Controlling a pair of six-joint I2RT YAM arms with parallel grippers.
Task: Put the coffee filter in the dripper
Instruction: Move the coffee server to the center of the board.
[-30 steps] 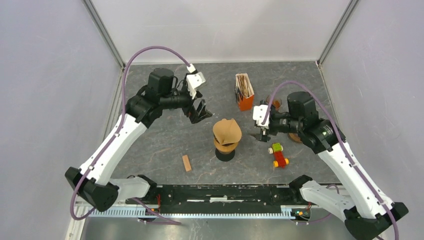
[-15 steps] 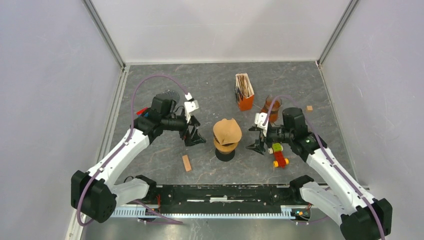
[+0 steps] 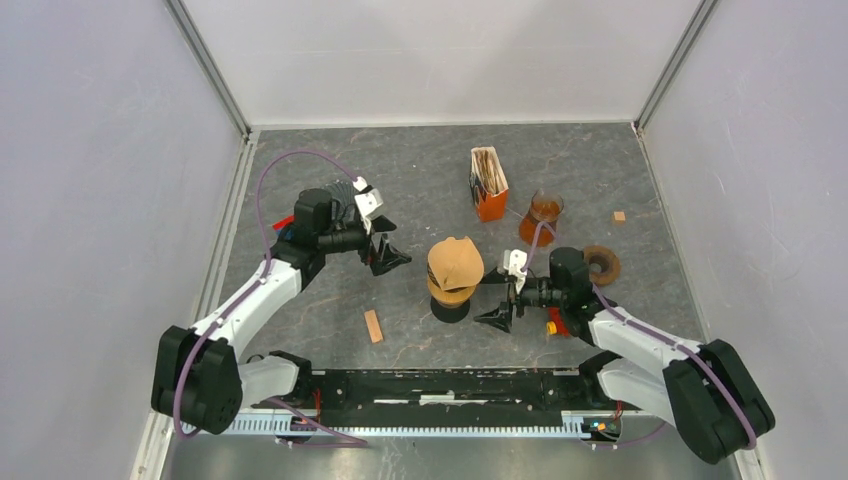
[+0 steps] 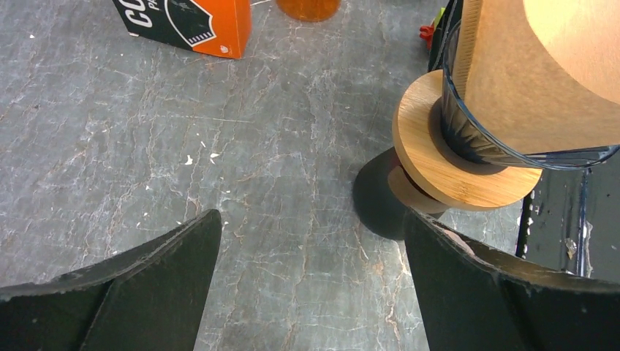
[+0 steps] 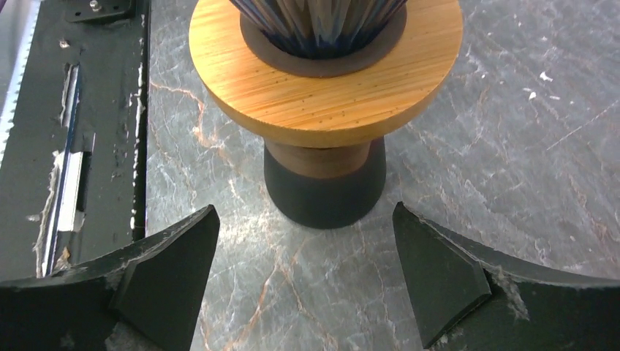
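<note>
Filter in place: the brown paper coffee filter (image 3: 455,262) is seen seated in the glass dripper (image 3: 450,296), which is stood on its wooden collar and dark base near the middle of the grey stone-patterned table (image 3: 420,170). The filter's upper edge is shown rising above the cone's rim, loosely folded over. In the left wrist view the paper is visible above the cone's rim.

The left gripper (image 3: 386,258) is held above the table at the dripper's 9 o'clock, apart from it. Its fingers (image 4: 146,292) are spread wide, with only bare tabletop seen between them.

The right gripper (image 3: 497,318) is positioned low at the dripper's 4 o'clock, its fingers (image 5: 446,278) likewise parted wide and holding nothing. The dripper's dark base is framed between them in the right wrist view, untouched.

An orange filter box (image 3: 489,186) is stood at the dripper's 1 o'clock. A glass carafe (image 3: 541,214) of amber liquid is set at 2 o'clock, a brown ring (image 3: 603,265) at 3 o'clock and a small wooden block (image 3: 373,326) at 8 o'clock.
</note>
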